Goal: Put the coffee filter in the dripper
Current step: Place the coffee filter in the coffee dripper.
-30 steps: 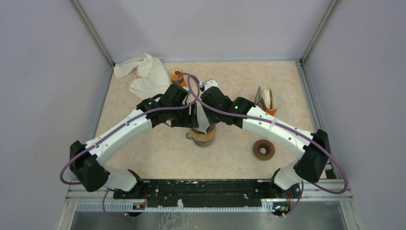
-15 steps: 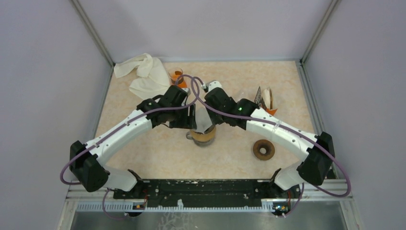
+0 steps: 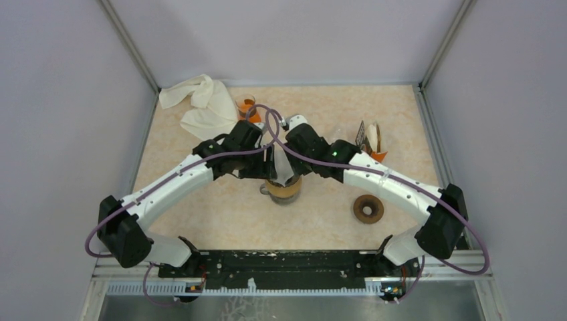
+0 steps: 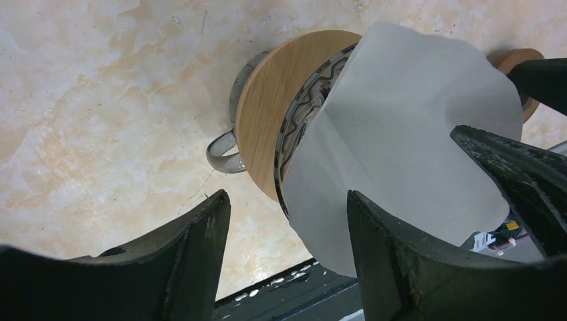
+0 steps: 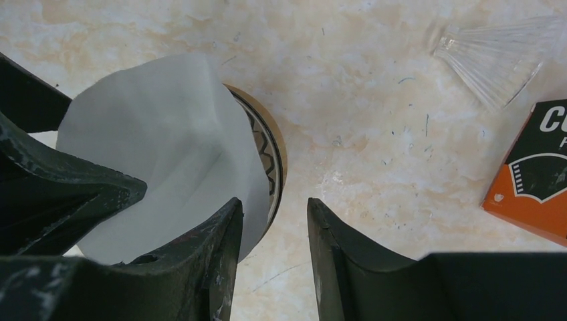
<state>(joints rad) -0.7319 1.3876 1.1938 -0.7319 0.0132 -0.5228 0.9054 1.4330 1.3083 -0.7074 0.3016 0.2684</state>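
Your coffee filter (image 4: pixel 408 147) stands in the mouth of the dripper (image 4: pixel 267 127) at the middle of the counter (image 4: pixel 100 100). Its white paper rises above the wooden collar, and a strip of the ribbed inner wall shows bare beside it. Your left fingers (image 4: pixel 194 254) are spread apart with nothing between them, hovering over the dripper's handle side. Your right fingers (image 5: pixel 341 261) are also parted and hold nothing, one just beside the filter's edge, though whether it touches the paper cannot be told; an orange box (image 5: pixel 535 180) lies well apart.
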